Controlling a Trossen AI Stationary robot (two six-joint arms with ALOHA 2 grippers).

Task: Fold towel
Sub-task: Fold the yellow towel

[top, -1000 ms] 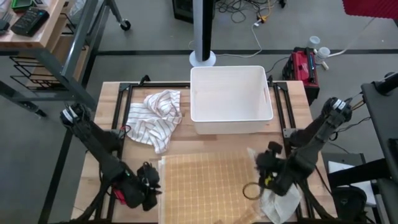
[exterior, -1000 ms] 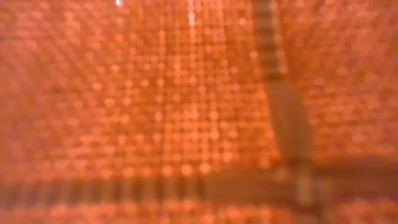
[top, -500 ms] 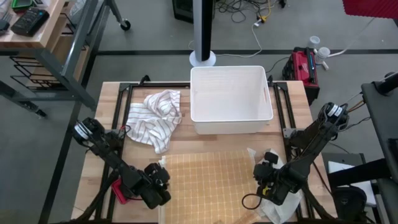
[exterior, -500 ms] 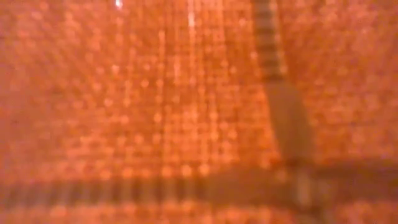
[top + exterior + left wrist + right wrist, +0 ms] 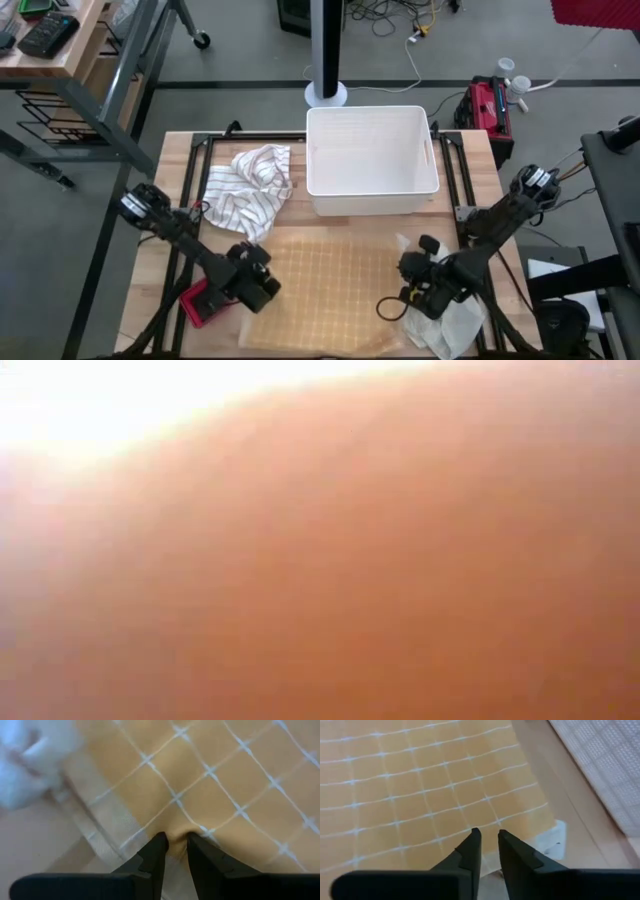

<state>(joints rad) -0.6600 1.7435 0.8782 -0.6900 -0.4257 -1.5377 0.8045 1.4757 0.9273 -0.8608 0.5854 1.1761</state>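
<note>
1. You have both arms down at the near edge of the counter [image 5: 180, 150], one at each side of the tan checked towel [image 5: 330, 290], which lies spread flat in front of the white bin [image 5: 372, 160].
2. Left gripper [image 5: 175, 845]: a moment ago it stood off the towel's left edge; now it sits on the left edge, toward the far corner, and the left wrist view shows its fingers [image 5: 155, 852] pinched on a small ridge of the tan cloth — a grasp on the towel.
3. Right gripper [image 5: 489, 842]: it has come lower over the towel's right side. Its fingers [image 5: 470, 850] have narrowed above the towel's edge, but you are still closing in the air, with no pinch on the cloth as on the left.
4. The low view, which showed the weave sharply before, is now a smooth orange blur — I judge the front edge has begun to lift or shift close to that lens.
5. What this means: only the left side is taken, so the first fold can't start yet.
6. The striped cloth [image 5: 250, 185] lies bunched beside the bin, and a white cloth [image 5: 450, 325] lies under the right arm — keep clear of both.
</note>
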